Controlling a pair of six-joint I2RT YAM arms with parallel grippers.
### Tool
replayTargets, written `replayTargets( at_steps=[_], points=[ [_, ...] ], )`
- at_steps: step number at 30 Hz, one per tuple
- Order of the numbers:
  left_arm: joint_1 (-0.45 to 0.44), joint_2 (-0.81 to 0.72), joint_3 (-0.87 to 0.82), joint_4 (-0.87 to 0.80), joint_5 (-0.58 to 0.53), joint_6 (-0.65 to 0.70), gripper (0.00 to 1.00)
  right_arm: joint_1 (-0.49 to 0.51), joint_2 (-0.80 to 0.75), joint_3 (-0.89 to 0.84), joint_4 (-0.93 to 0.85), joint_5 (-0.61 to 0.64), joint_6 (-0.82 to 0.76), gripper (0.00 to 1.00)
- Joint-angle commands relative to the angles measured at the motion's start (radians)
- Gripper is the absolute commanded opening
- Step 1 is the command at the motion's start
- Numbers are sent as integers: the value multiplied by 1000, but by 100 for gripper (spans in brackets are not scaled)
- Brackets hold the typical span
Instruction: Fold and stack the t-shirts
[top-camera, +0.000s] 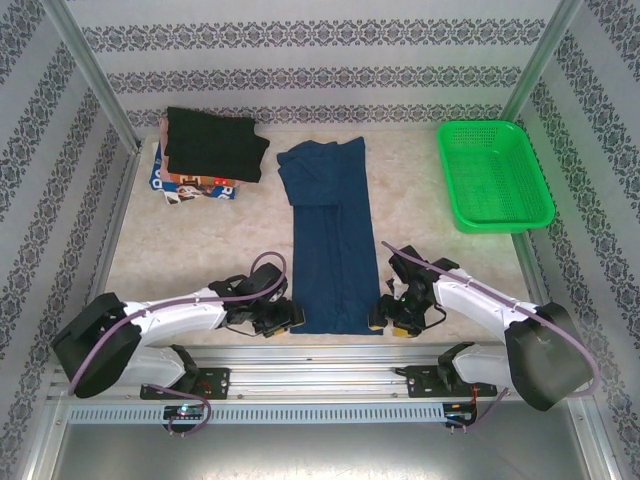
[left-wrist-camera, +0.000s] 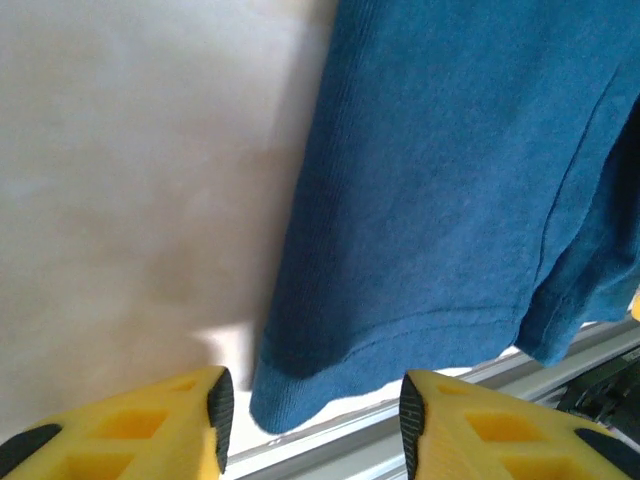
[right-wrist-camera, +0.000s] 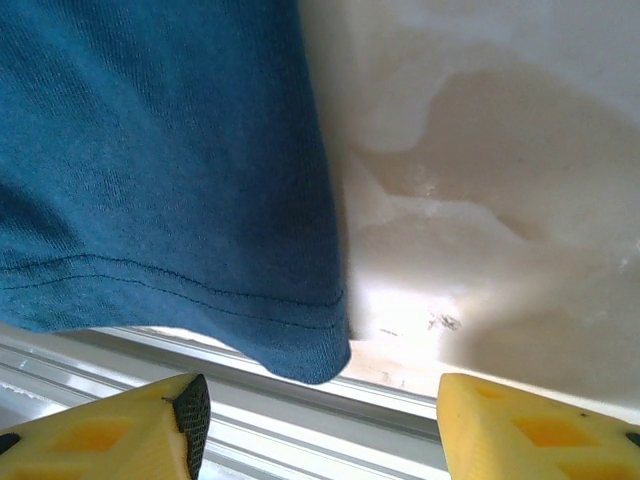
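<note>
Yellow left fingers (left-wrist-camera: 130, 435) and right fingers (right-wrist-camera: 110, 440), apart, low at navy shirt's (top-camera: 330, 250) near corners.

Blue t-shirt (top-camera: 330, 240), centre: matt, fine-ribbed knit cloth with a stitched hem. Table (top-camera: 200, 250): smooth, pale marbled surface with a faint sheen. Green basket (top-camera: 495, 170) at 2 o'clock: glossy plastic mesh. Rail (top-camera: 320, 353) at 6 o'clock: bright ribbed metal.
</note>
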Motion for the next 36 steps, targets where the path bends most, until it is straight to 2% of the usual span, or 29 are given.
replayTargets(
  at_steps=[1, 6, 11, 17, 23, 25, 27, 32, 36],
  points=[
    [-23, 45, 20, 82, 9, -17, 46, 13, 11, -11, 22, 15, 15, 62],
    [-46, 96, 33, 84, 26, -28, 35, 13, 27, -5, 45, 22, 23, 60],
    [-47, 86, 33, 76, 24, -26, 18, 17, 61, -8, 94, 9, 36, 50],
    [-49, 81, 52, 81, 31, -26, 12, 48, 87, 7, 110, 1, 46, 40],
    [-47, 61, 59, 71, 30, -21, 7, 63, 114, 31, 92, 20, 47, 17],
    [-47, 41, 67, 62, 30, -21, 2, 61, 97, 48, 64, 35, 45, 6],
    [-45, 16, 94, 12, 12, -3, 0, 61, 69, 78, 19, 52, 37, 0],
    [6, -53, 143, -50, -15, 13, 0, 28, 22, 193, -69, 60, 14, 0],
    [110, -69, 180, -56, 12, 36, 0, -29, 71, 318, -99, 45, -31, 0]
  ],
)
